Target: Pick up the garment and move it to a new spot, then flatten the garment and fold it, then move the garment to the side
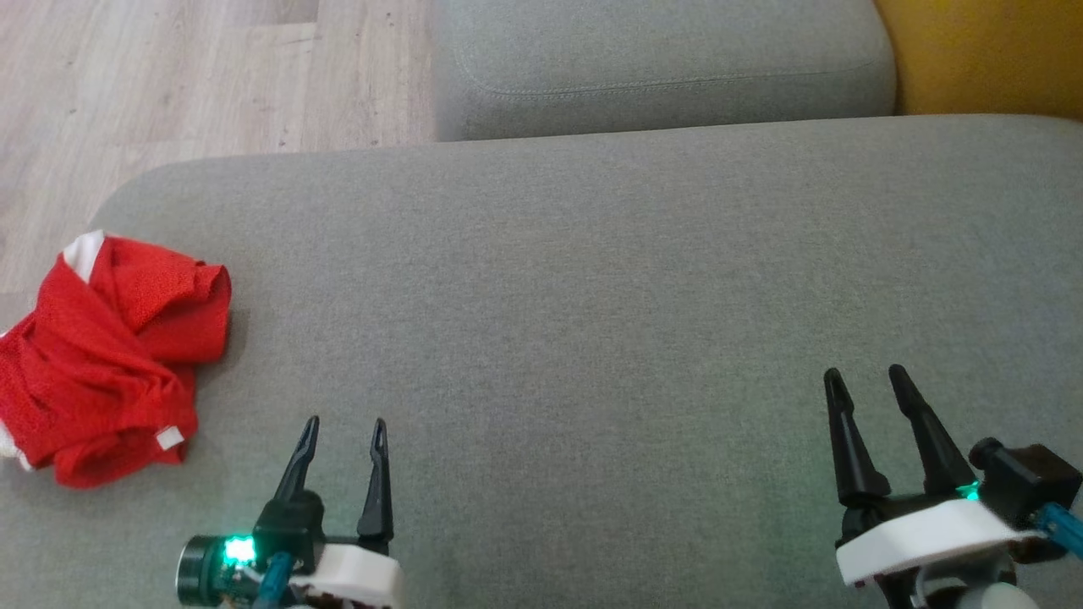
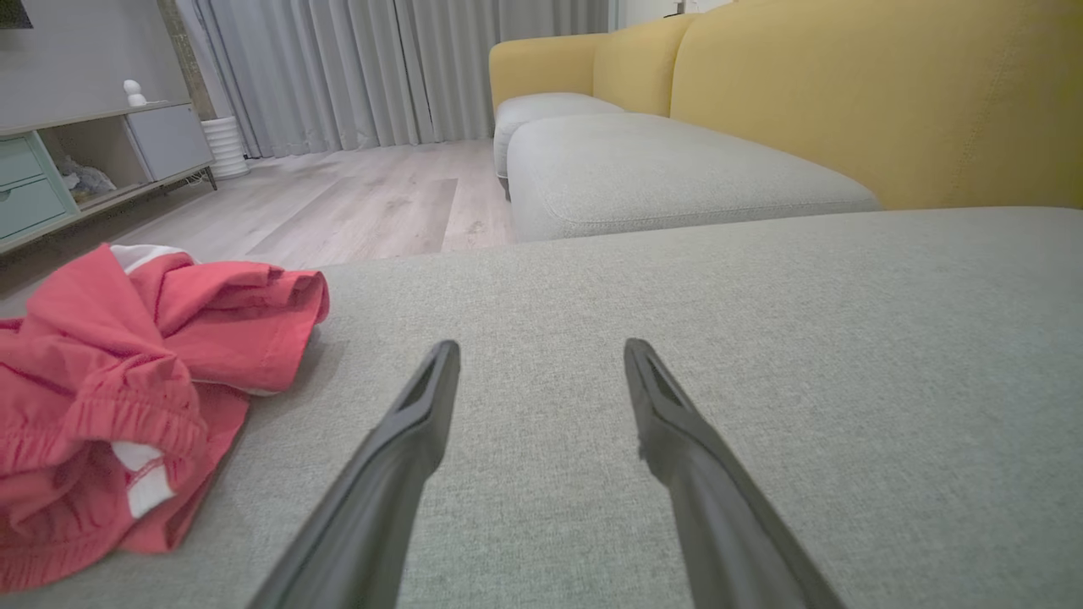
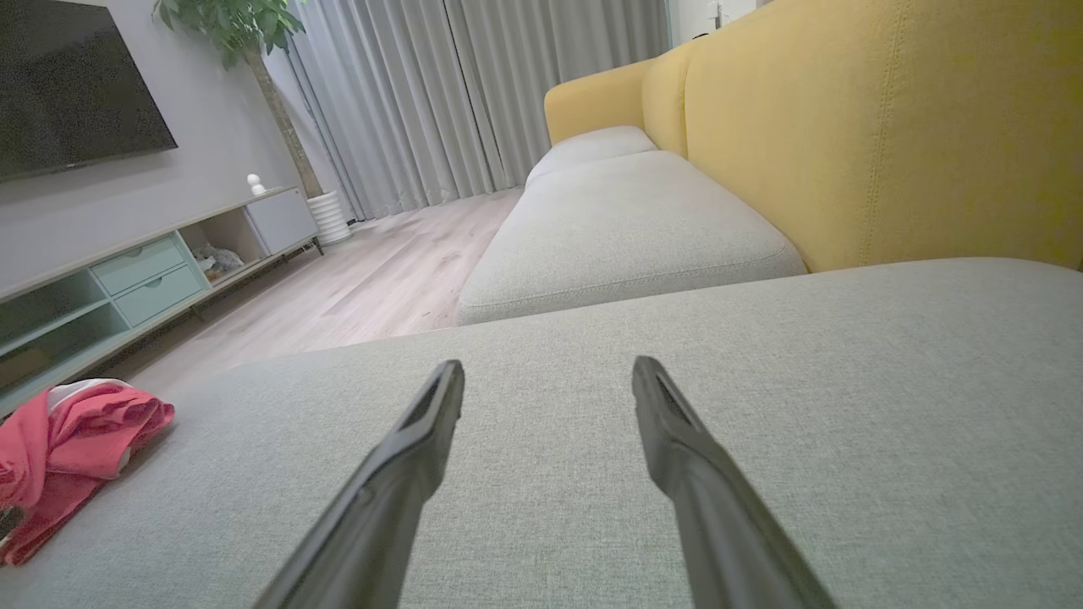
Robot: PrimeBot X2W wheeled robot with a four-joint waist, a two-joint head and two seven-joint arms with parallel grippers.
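Observation:
The garment [image 1: 106,355] is a crumpled red piece with white trim, lying in a heap at the far left edge of the grey sofa cushion [image 1: 592,296]. From the left wrist it shows at the left [image 2: 127,397], and from the right wrist small at the lower left [image 3: 68,440]. My left gripper [image 1: 345,427] hovers open just right of the heap, nothing between its fingers [image 2: 535,351]. Far to the right my right gripper [image 1: 865,376] also stands open and empty over bare cushion [image 3: 548,368].
A second grey cushion [image 1: 660,68] sits behind, with the yellow sofa back [image 1: 981,55] at the upper right. Wooden floor [image 1: 169,85] lies beyond the cushion's left and far edge. A low TV cabinet [image 3: 127,271] stands across the room.

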